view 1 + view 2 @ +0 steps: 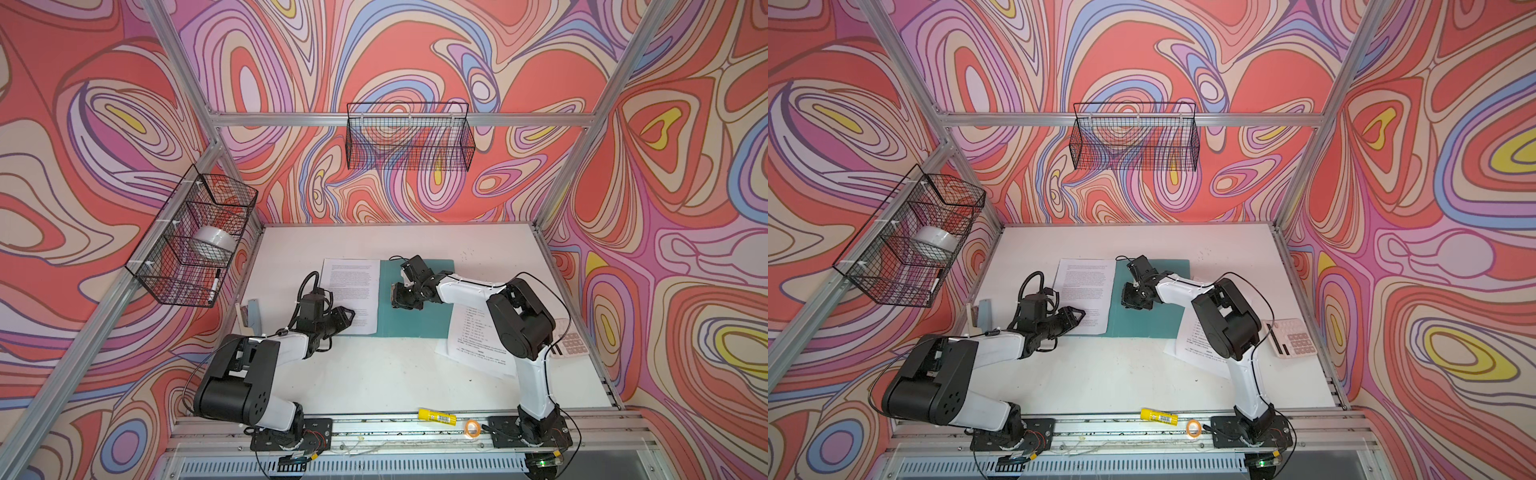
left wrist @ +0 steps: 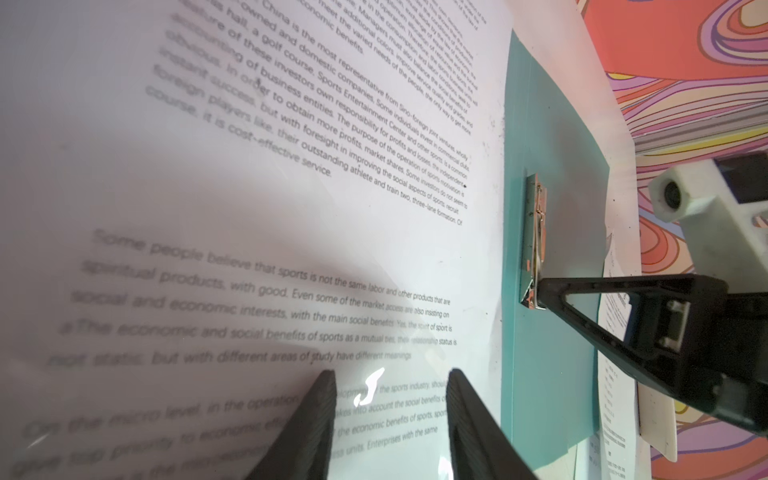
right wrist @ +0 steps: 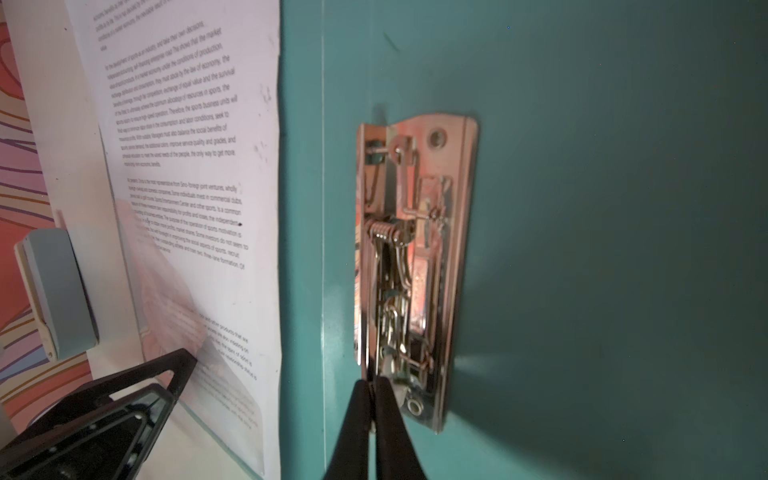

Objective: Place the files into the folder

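The teal folder [image 1: 415, 324] [image 1: 1154, 324] lies open at the table's middle. A printed white sheet of the files [image 1: 351, 286] [image 1: 1086, 286] [image 2: 291, 208] covers its left half, glossy as if under clear plastic. My left gripper [image 1: 351, 314] [image 2: 390, 374] stands open over that sheet's near corner. My right gripper [image 1: 401, 306] [image 3: 376, 384] is shut, tips touching the near end of the metal clip [image 3: 415, 249] [image 2: 534, 232]. Whether the tips pinch its thin edge I cannot tell. Another printed sheet [image 1: 473, 336] [image 1: 1196, 345] lies half under the right arm.
A calculator [image 1: 571, 338] sits at the right edge. At the left edge is a grey stapler-like item [image 1: 251, 316]. A yellow glue stick [image 1: 436, 417] and a tape ring [image 1: 472, 427] rest on the front rail. Wire baskets [image 1: 191, 237] [image 1: 409, 137] hang on the walls.
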Motion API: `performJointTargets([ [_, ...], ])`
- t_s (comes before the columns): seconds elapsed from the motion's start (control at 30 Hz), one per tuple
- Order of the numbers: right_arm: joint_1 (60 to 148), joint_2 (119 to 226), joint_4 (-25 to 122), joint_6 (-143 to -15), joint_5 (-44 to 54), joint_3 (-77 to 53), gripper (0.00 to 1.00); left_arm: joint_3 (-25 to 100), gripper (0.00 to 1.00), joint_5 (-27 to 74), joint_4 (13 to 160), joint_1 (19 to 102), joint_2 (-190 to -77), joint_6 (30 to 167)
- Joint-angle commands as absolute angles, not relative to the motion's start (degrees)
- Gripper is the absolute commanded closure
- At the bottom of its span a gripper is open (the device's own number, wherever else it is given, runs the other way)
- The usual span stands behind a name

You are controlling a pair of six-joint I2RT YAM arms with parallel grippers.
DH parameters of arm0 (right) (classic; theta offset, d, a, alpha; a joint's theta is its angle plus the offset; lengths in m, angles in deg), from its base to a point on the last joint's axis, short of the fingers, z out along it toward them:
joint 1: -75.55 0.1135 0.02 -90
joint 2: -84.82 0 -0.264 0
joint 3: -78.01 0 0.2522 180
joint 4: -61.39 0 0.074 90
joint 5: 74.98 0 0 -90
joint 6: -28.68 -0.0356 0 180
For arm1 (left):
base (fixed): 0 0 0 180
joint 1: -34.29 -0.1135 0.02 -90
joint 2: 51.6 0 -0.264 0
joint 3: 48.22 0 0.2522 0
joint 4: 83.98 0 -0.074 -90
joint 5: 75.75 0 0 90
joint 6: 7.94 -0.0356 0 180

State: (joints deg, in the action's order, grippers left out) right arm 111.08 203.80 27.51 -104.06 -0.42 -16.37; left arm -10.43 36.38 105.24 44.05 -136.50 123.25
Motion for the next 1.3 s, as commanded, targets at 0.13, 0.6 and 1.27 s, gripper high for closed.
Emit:
performJointTargets([
  [0.13,110.1,205.4,19.0,-103.8,2.5,-16.5,1.00,-10.6,0.56,34.2,98.0,43.5,-140.0,123.2],
  [0.6,108.7,200.5,28.1,-108.2,-6.5,-15.3,1.00,-10.7,0.56,34.6,97.9,43.5,-139.7,122.8],
  [1.27,105.1,194.5,27.2,-107.3,-10.3,-16.0,0.92,-11.2,0.56,33.6,96.9,43.5,-137.4,122.9],
])
